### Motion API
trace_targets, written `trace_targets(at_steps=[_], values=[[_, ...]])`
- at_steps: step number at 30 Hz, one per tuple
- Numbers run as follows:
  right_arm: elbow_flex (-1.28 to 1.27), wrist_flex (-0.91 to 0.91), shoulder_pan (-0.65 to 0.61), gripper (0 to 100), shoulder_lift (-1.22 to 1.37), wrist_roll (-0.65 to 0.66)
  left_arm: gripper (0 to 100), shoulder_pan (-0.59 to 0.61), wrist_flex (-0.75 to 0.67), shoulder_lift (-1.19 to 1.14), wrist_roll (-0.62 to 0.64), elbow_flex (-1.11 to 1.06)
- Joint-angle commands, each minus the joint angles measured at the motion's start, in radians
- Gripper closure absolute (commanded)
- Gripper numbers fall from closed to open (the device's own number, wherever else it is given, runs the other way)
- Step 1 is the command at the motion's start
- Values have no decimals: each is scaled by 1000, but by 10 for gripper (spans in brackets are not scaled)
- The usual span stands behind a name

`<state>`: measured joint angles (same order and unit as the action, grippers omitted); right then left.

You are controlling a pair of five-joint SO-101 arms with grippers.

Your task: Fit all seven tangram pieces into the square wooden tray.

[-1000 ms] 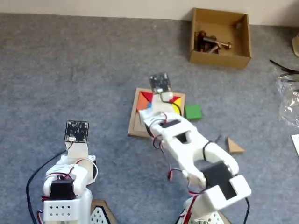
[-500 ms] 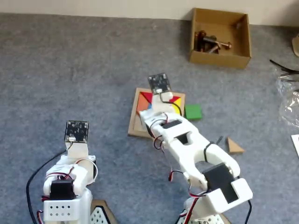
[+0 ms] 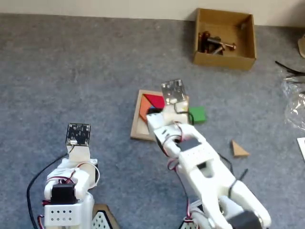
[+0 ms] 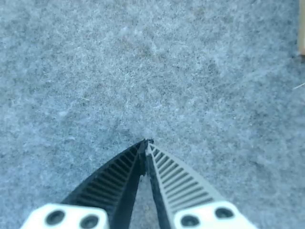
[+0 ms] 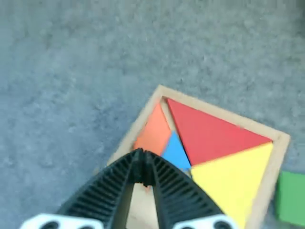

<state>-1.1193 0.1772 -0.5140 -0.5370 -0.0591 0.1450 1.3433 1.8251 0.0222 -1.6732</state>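
In the right wrist view, we see the right gripper [image 5: 144,164] at the lower centre of the frame, its two black jaws pressed together with nothing between them. Their tips sit over the square wooden tray [image 5: 143,116], at the spot where the orange piece [image 5: 155,131] and the small blue piece [image 5: 176,151] meet the bare wood of the tray floor. We cannot tell whether the tips touch. A red triangle [image 5: 209,133] and a yellow triangle [image 5: 233,179] fill the tray to the right of the jaws. A green piece [image 5: 290,198] lies just outside the tray's rim at the lower right.

In the high view, the tray is at the centre, and a plain wooden triangle [image 3: 239,149] lies well apart at the right on the grey carpet [image 3: 71,71]. A cardboard box [image 3: 224,57] sits at the upper right.

The left gripper [image 4: 147,141] has its jaws closed and empty over bare carpet.
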Motion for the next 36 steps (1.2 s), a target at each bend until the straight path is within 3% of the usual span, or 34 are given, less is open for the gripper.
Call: trace_targets(at_steps=[1,6,13,21,25,36], values=[[-8,196,70,994,-183,104,993,13,8,5,-6,-22],[67,587,209,993,-360,81,993,13,8,5,-6,-22],[237,820,409,992,-412,133,993,13,8,5,-6,-22],[403,964,418,940,-384,180,993,13,8,5,-6,-22],[529,1040,420,868,-216,181,993,13,8,5,-6,-22],[757,1072,420,864,249,293,993,13,8,5,-6,-22]])
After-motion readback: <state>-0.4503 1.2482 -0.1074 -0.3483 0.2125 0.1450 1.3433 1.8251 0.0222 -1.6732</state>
